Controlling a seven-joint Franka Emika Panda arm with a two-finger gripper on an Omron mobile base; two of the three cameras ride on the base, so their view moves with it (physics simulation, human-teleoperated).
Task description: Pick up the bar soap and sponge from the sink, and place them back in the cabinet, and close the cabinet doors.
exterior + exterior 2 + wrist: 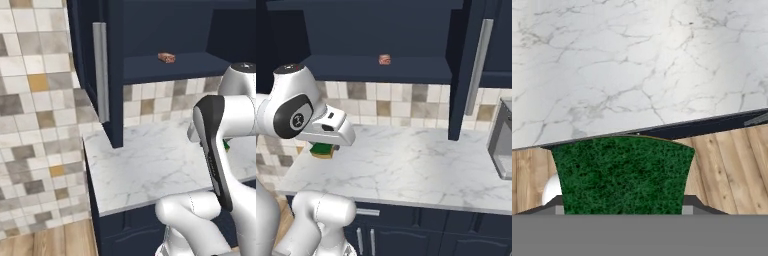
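1 sponge (pixel 623 175) clamped in end effector (pixel 623 207), bar soap (pixel 385 60) on cabinet (pixel 376 70) shelf

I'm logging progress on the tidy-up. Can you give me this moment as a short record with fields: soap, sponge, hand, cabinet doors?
soap: small orange-red bar soap lies on the shelf of the open navy-blue wall cabinet
sponge: green sponge with a yellow edge held in the hand, above the white marble counter
hand: hand shut on the sponge
cabinet doors: both navy-blue doors with silver bar handles stand open
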